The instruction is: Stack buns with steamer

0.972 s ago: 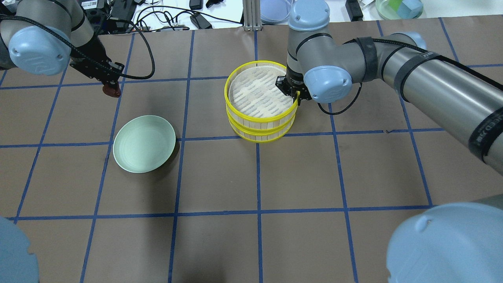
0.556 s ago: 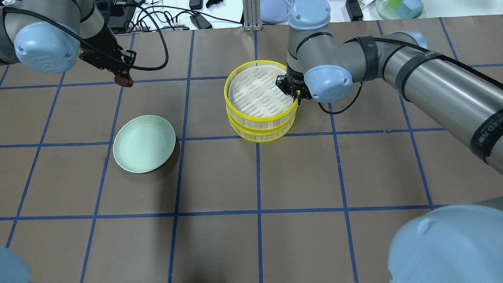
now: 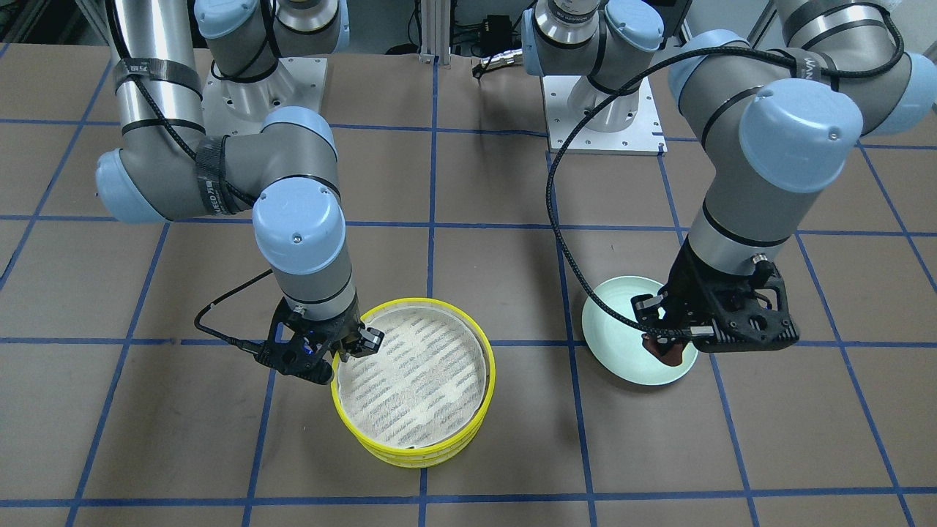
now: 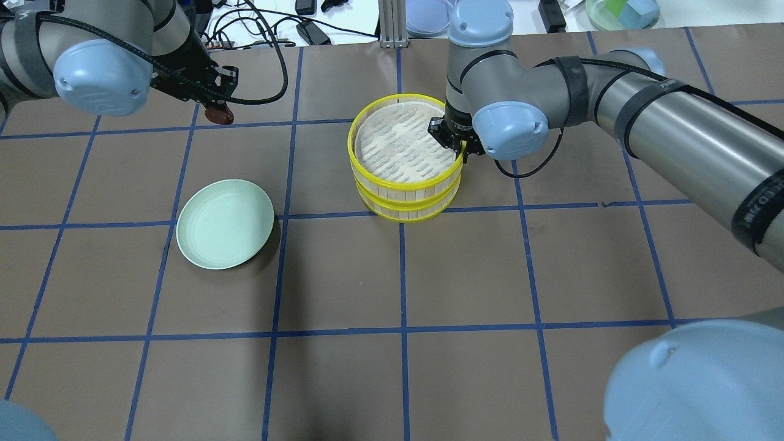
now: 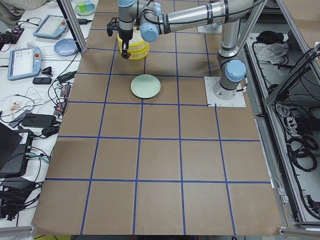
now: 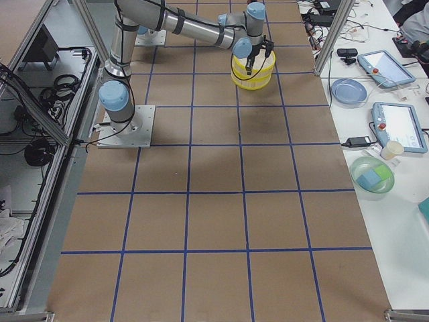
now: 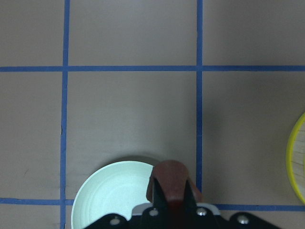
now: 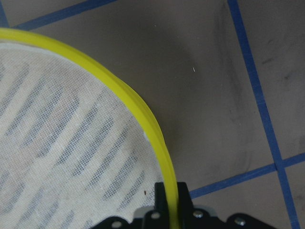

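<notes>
On the table [image 4: 343, 380] the right arm [image 4: 674, 128] reaches from the side to the steamer [image 4: 401, 195], and the left arm [image 4: 98, 67] is over the far left part.

The left arm has just travelled. A second ago its load hung further to the left in the overhead view, and now it is closer to the steamer. The right arm has almost not moved. I judge that the brown bun is being carried to the steamer while the other arm keeps the steamer steady, so the placing is not yet done.

The steamer is two tiers stacked, with its axis upright and its open side up. The mesh floor of the upper tier [image 3: 413, 366] shows nothing on it. The green plate [image 4: 223, 223] is well apart from it on the left.

The right gripper [image 4: 460, 152] is closed over the yellow rim of the upper tier, one finger inside and one outside.

The left gripper [image 7: 174, 193] pinches the brown bun [image 7: 170, 174] in the air, above the plate's edge on the steamer side. The bun sticks out beyond the fingertips and points down to the table. It looks nearly round, so I cannot tell its long axis. The white bun is not seen.
</notes>
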You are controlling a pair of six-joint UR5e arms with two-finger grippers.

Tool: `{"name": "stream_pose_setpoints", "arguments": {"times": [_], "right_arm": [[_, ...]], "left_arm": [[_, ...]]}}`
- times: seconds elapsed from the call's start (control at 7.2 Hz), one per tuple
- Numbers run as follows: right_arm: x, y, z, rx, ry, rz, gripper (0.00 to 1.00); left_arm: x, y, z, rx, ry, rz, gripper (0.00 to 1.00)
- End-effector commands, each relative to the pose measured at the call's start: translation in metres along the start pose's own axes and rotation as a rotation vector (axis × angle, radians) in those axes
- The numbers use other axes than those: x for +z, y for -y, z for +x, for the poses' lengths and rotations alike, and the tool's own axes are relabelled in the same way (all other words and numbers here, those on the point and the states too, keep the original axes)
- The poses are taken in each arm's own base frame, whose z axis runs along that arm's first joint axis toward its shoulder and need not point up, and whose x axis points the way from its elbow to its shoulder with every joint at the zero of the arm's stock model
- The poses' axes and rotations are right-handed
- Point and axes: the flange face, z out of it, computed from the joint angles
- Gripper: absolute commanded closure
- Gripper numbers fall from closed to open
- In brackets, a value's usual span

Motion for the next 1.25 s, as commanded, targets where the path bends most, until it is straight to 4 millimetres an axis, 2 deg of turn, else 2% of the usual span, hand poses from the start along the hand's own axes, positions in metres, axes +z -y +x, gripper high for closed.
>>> {"name": "stream_pose_setpoints", "arguments": {"times": [0.0,0.14,0.28,0.42,0.56,0.69,0.83,0.97,1.11], "right_arm": [[-0.001,0.0,0.0,0.001,0.003,0.001,0.4],[-0.004,0.0,0.0,0.008,0.008,0.009,0.16],[-0.006,0.001,0.0,0.017,0.01,0.019,0.09],[-0.034,0.0,0.002,0.002,0.033,0.056,0.09],[-0.076,-0.008,0.01,-0.016,0.056,0.099,0.09],[-0.101,-0.021,0.03,-0.021,0.042,0.024,0.06],[-0.13,-0.024,0.062,-0.067,0.039,-0.008,0.0],[-0.165,-0.027,0.094,-0.092,0.047,0.009,0.0],[-0.187,-0.042,0.111,-0.111,0.051,-0.027,0.0]], "left_arm": [[0.003,0.0,0.021,-0.037,-0.009,0.017,1.0],[0.002,-0.001,0.028,-0.099,-0.031,0.019,1.0],[0.001,-0.002,0.036,-0.181,-0.092,0.012,1.0],[0.0,-0.003,0.054,-0.26,-0.121,0.023,1.0],[0.006,-0.009,0.081,-0.308,-0.132,0.016,1.0],[0.009,-0.016,0.112,-0.435,-0.224,-0.037,1.0],[0.014,-0.017,0.125,-0.522,-0.274,-0.062,1.0],[0.028,-0.014,0.141,-0.54,-0.314,-0.064,1.0],[0.045,-0.008,0.162,-0.582,-0.401,-0.065,1.0]]}}
